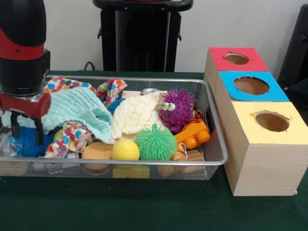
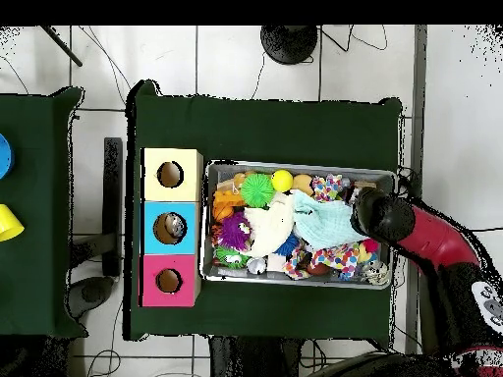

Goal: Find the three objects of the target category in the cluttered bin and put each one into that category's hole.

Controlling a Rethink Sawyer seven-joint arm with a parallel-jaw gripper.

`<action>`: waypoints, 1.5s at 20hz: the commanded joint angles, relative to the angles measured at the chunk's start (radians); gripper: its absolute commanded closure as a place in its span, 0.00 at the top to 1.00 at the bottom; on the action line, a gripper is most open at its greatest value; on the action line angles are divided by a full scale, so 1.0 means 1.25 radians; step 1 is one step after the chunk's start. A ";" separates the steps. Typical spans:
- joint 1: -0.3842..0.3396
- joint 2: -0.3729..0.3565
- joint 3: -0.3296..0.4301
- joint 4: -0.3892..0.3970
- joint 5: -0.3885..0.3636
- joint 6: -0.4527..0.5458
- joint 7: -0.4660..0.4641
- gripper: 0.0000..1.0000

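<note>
The wire mesh bin is full of toys and cloths. My gripper hangs over its left end, open and empty, its fingers just above a blue fuzzy toy. A silvery can rim peeks out behind the cream cloth at the back. A crinkled silvery thing lies at the far left, and it also shows in the overhead view. The blue-surround hole is the middle one of the wooden boxes to the right. In the overhead view something shiny shows inside it.
A mint cloth, spotted cloths, a purple spiky ball, a green spiky ball, a yellow ball and an orange toy fill the bin. Red-surround and yellow-surround holes flank the blue one.
</note>
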 commanded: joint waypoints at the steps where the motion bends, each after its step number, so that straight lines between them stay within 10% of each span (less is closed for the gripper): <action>1: -0.036 -0.007 0.032 0.116 0.030 -0.052 0.148 1.00; 15: -0.066 -0.082 0.038 0.271 0.064 -0.107 0.182 1.00; 30: -0.084 -0.070 0.066 0.246 0.142 0.024 0.117 1.00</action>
